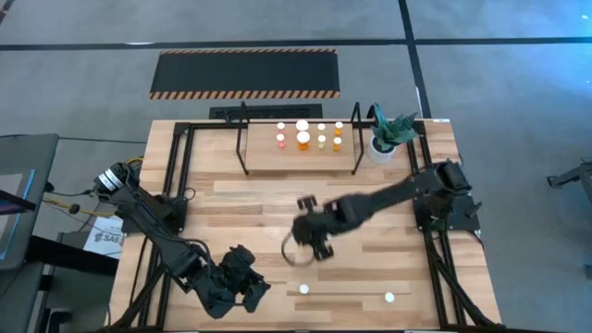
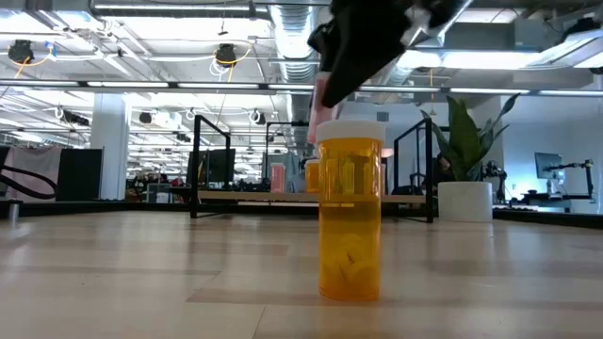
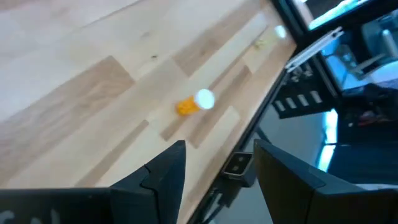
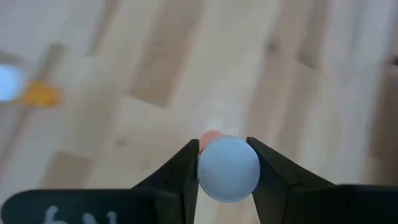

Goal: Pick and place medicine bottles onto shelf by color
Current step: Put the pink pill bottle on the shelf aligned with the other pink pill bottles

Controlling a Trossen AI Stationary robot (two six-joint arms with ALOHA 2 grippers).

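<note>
Right gripper [image 4: 227, 169] pinching pinkish white-capped bottle [image 4: 228, 168].
Hangs over the bench [image 1: 250, 199], in front of the shelf [image 1: 301, 157]; left gripper [image 3: 217, 174] spread, idle.

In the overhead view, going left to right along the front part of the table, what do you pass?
Left gripper → capped bottle standing alone → right gripper, shut on a bottle → second loose bottle.

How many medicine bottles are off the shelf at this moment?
3. Two bottles stand on the table near the edge opposite the shelf, one centre, one further right; the right gripper holds the third. Arms may hide others.
</note>
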